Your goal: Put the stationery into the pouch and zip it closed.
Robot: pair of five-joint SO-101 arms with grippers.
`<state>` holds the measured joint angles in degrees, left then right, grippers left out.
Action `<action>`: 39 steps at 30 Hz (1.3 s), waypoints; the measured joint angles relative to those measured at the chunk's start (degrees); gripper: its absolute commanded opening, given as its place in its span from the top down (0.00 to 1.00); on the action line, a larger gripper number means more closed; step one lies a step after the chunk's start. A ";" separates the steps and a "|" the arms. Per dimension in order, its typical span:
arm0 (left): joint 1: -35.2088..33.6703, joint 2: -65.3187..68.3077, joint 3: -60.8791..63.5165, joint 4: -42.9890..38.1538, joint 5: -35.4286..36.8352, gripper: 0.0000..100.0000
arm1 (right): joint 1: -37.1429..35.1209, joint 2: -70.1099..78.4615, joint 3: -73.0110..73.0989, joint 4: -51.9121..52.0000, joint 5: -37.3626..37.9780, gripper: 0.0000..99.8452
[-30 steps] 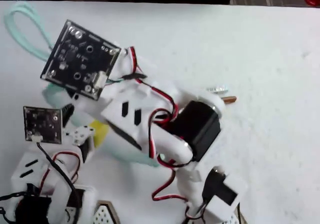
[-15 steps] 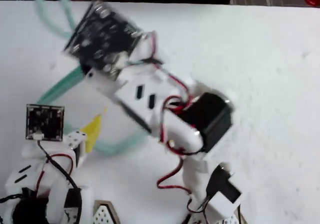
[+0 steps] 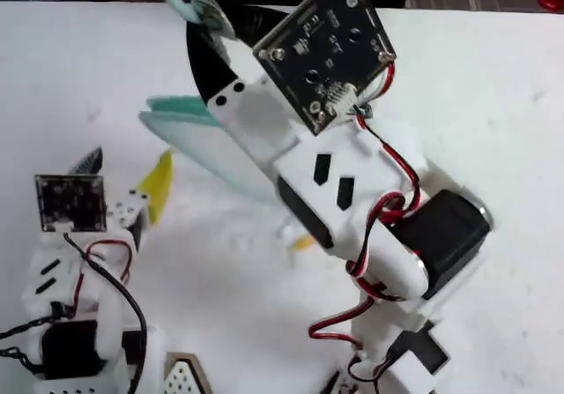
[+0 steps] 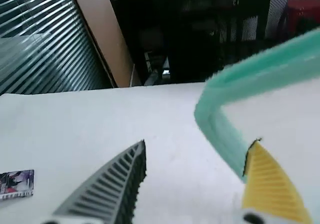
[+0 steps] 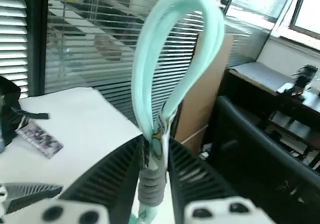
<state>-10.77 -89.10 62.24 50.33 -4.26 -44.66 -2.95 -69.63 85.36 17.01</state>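
The mint-green pouch (image 3: 189,137) hangs tilted above the table, lifted by its long loop strap (image 5: 175,48). My right gripper (image 5: 156,144) is shut on the base of that loop, and in the high view it (image 3: 204,24) sits near the table's far edge. My left gripper (image 3: 130,156) stands open at the near left, with a grey finger (image 4: 110,184) and a yellow finger (image 4: 267,184). The pouch's edge (image 4: 235,98) runs just past the yellow finger, apart from the grey one. A small yellow-orange piece (image 3: 302,242) lies on the table under the right arm.
A small printed card (image 4: 15,183) lies flat on the white table (image 3: 493,103), also seen as a card (image 5: 42,136) from the right wrist. Beyond the table's far edge there is dark furniture, and window blinds stand to the side.
My right arm has swung up and toward the far edge, pulling the pouch by its loop off the table and away from the left gripper. The left arm has hardly moved.
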 measured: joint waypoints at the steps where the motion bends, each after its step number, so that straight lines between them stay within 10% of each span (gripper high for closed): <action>1: 0.00 0.09 0.18 -1.67 0.97 0.68 | -1.23 0.09 0.53 0.00 0.00 0.98; 19: -0.53 38.51 -20.92 -7.30 9.67 0.68 | -7.56 4.40 0.79 5.80 0.00 0.98; 39: -2.29 1.41 -12.40 13.54 6.42 0.68 | -10.81 5.80 0.79 11.60 -0.44 0.98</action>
<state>-13.05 -87.69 49.85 63.87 2.15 -55.47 2.86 -68.84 96.97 16.57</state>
